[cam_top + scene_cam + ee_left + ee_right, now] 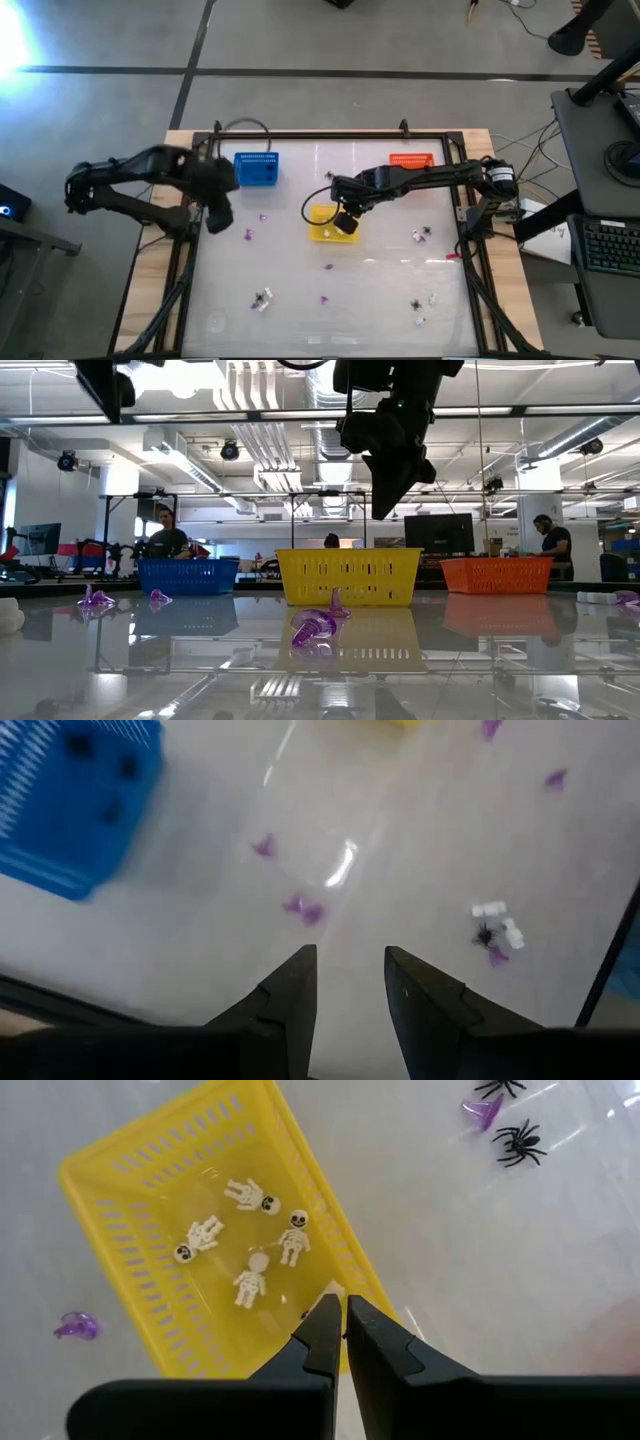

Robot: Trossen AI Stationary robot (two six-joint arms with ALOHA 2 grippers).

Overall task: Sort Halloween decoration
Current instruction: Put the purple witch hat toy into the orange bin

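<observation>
Several white skeleton trinkets lie in the yellow basket. My right gripper hangs shut over that basket's rim, pointing steeply down, and in the low view the right gripper is well above the yellow basket. My left gripper stands open and holds nothing, above the glass table near its left edge, beside the blue basket. Purple trinkets, black spiders and a small mixed cluster lie loose on the table. My right gripper has a small white bit right at its shut fingertips, over the yellow basket's wall. Whether the fingers touch or hold that bit, I cannot tell.
An orange basket stands at the far right of the table. More loose trinkets lie near the front edge and at the right. A black frame rims the table. People show in the room beyond.
</observation>
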